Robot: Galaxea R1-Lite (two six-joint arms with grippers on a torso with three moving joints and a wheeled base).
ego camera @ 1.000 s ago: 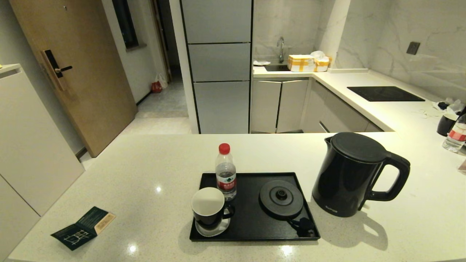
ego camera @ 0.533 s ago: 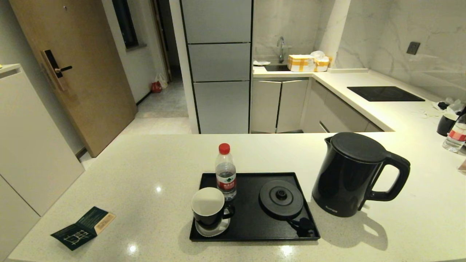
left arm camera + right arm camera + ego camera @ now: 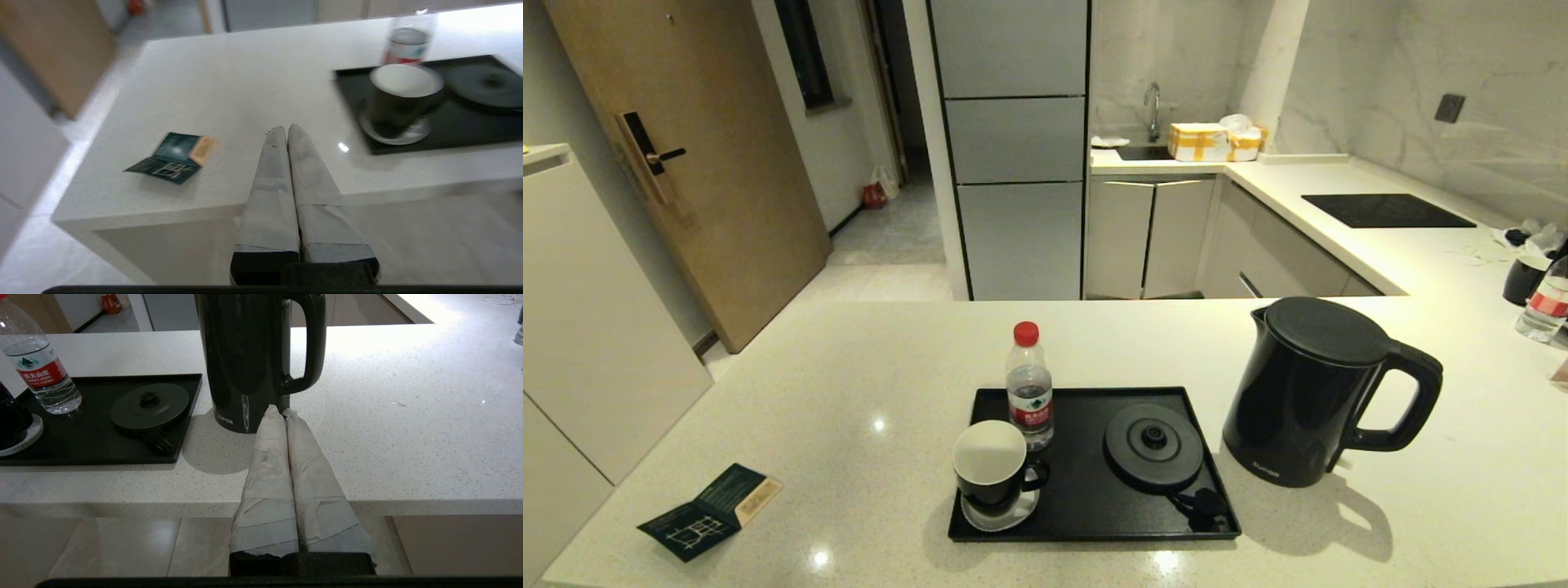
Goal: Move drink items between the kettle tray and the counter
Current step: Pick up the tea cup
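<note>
The tall black kettle stands on the counter just right of the black tray, its handle pointing right. On the tray are the red-capped bottle at the back left, the black mug on a saucer at the front left, and the round kettle base. Neither arm shows in the head view. My left gripper is shut and empty, off the counter's front edge, left of the mug. My right gripper is shut and empty, facing the kettle near its handle.
A dark green leaflet lies at the counter's front left. At the far right stand a second mug and bottle. The black hob panel is set into the side counter. The sink and yellow boxes are at the back.
</note>
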